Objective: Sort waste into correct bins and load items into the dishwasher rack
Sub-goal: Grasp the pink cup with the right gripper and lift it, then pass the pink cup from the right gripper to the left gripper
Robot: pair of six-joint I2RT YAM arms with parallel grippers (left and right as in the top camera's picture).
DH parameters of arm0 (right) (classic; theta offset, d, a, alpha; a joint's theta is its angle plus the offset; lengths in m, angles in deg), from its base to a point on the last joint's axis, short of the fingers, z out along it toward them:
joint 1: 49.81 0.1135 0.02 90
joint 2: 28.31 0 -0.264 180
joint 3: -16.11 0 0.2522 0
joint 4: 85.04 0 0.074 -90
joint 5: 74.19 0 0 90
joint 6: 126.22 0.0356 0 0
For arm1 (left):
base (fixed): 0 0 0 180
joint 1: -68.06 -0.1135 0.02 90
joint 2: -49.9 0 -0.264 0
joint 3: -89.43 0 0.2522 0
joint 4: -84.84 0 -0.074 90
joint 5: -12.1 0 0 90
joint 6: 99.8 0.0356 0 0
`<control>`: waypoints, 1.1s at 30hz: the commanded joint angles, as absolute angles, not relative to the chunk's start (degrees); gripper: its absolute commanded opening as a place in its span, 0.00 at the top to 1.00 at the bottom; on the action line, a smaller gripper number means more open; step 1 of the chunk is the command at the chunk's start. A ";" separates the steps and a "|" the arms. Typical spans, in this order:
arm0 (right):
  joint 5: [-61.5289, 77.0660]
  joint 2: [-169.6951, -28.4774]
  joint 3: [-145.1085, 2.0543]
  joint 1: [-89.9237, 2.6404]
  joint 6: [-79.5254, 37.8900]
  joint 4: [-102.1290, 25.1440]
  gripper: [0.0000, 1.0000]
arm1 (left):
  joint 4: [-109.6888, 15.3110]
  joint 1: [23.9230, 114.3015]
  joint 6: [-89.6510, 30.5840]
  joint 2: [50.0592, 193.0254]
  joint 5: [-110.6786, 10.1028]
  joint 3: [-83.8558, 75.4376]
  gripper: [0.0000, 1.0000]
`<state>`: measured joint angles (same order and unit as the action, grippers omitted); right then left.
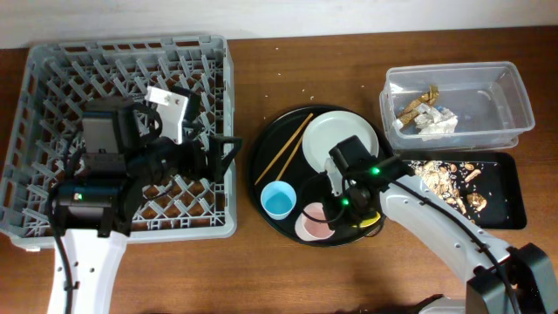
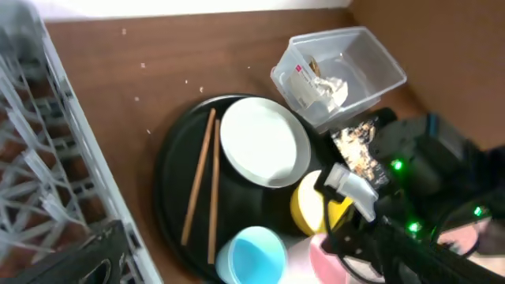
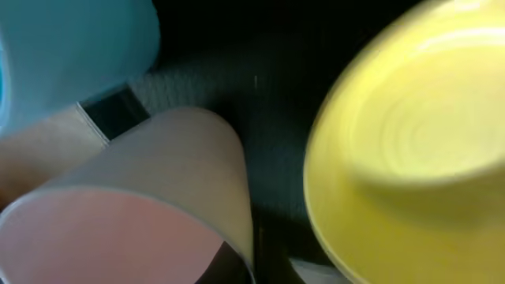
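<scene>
Overhead, the right arm (image 1: 436, 220) covers most of the yellow bowl (image 1: 372, 224) and part of the pink cup (image 1: 311, 225). The right wrist view is blurred; its edges crop the bowl, pink cup and blue cup (image 3: 71, 47).

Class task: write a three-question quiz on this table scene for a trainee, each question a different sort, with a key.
1. True or false: the chopsticks lie on the round black tray, beside the plate.
2. What does the clear tub hold? A) a napkin and wrapper pieces; B) a blue cup; C) nothing.
3. Fill in: the food scraps lie in the shallow tray, whose colour is ____.
Key: 1 true; 2 A; 3 black.
</scene>
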<state>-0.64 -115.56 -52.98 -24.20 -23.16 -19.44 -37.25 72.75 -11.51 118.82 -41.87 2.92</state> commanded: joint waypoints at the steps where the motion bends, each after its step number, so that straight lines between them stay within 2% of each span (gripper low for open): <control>1: -1.33 -111.47 -59.65 -24.05 -23.94 -13.39 0.96 | -37.65 71.51 -23.23 119.43 -40.74 2.06 0.01; 4: 3.01 -108.45 -71.49 -24.37 -26.74 -3.60 0.96 | -38.94 69.93 -27.14 119.54 -36.80 2.06 0.02; 7: 0.09 -107.73 -85.53 -26.56 -32.21 1.12 0.96 | -42.68 69.39 -27.14 120.09 -22.90 2.06 0.02; 11: -25.64 -107.75 -92.00 -29.18 -47.00 -5.56 0.96 | -45.47 69.36 -29.17 121.12 -11.45 2.06 0.02; 14: -39.89 -109.26 -91.93 -32.33 -50.22 -9.74 0.96 | -53.17 69.39 -34.20 121.14 -0.83 2.06 0.02; 15: -42.71 -109.76 -91.93 -32.66 -50.72 -10.40 0.96 | -55.00 69.39 -35.56 121.14 0.88 2.06 0.04; 17: -47.39 -111.29 -91.93 -32.59 -50.87 -12.41 0.96 | -56.53 69.39 -37.19 121.14 3.85 2.06 0.17; 20: -51.63 -113.09 -91.84 -32.46 -56.97 -13.74 0.96 | -56.51 69.45 -37.17 121.14 6.19 2.06 0.18; 23: -56.22 -113.89 -91.84 -32.48 -56.73 -18.09 0.96 | -56.51 69.93 -37.17 121.14 7.81 2.06 0.18; 29: -56.79 -113.94 -91.84 -32.46 -51.77 -24.17 0.96 | -56.53 76.79 -37.13 121.16 5.19 2.06 0.18; 30: -56.50 -113.94 -91.84 -32.46 -51.79 -24.47 0.96 | -56.55 77.43 -37.15 121.16 4.92 2.06 0.21; 32: -56.39 -113.94 -91.84 -32.46 -51.79 -24.58 0.96 | -56.53 77.69 -37.15 121.16 4.62 2.06 0.37; 33: -56.39 -113.94 -91.84 -32.46 -51.77 -24.60 0.96 | -56.53 77.69 -37.15 121.16 4.18 2.06 0.41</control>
<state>-55.76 -113.83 -91.30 -32.48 -52.36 -24.27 -56.47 77.25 -36.76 120.94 4.99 2.79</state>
